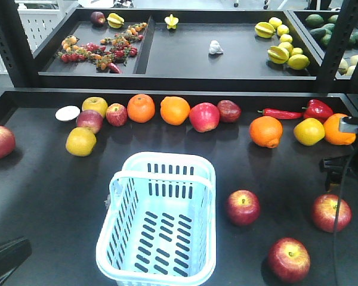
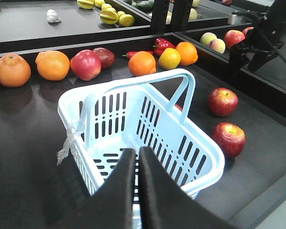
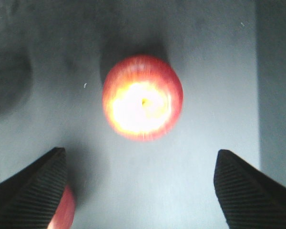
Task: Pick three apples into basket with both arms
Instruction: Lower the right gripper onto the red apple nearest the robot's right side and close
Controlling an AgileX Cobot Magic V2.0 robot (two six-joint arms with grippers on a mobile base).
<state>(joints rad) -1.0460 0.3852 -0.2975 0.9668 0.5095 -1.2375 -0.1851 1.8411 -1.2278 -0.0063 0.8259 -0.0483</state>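
The pale blue basket [image 1: 161,271] stands empty at the table's front middle, handle up. Three dark-red apples lie to its right: one close by [image 1: 243,207], one further right [image 1: 331,213], one nearer the front [image 1: 289,259]. In the left wrist view my left gripper [image 2: 138,160] is shut on nothing, above the basket's [image 2: 207,157] near rim, and two apples [image 2: 223,101] [image 2: 229,139] show beyond it. My right gripper [image 3: 139,152] is open above the table. An apple [image 3: 143,98] lies ahead of its fingertips [image 3: 52,164], untouched. Another apple [image 3: 64,210] peeks beside the left finger.
A row of oranges [image 1: 175,110], apples [image 1: 204,117], red peppers [image 1: 317,109] and yellow fruit [image 1: 80,141] lines the table's back. One apple [image 1: 0,141] lies far left. A raised tray [image 1: 227,80] behind holds star fruit and berries. The right arm [image 1: 346,161] is at the right edge.
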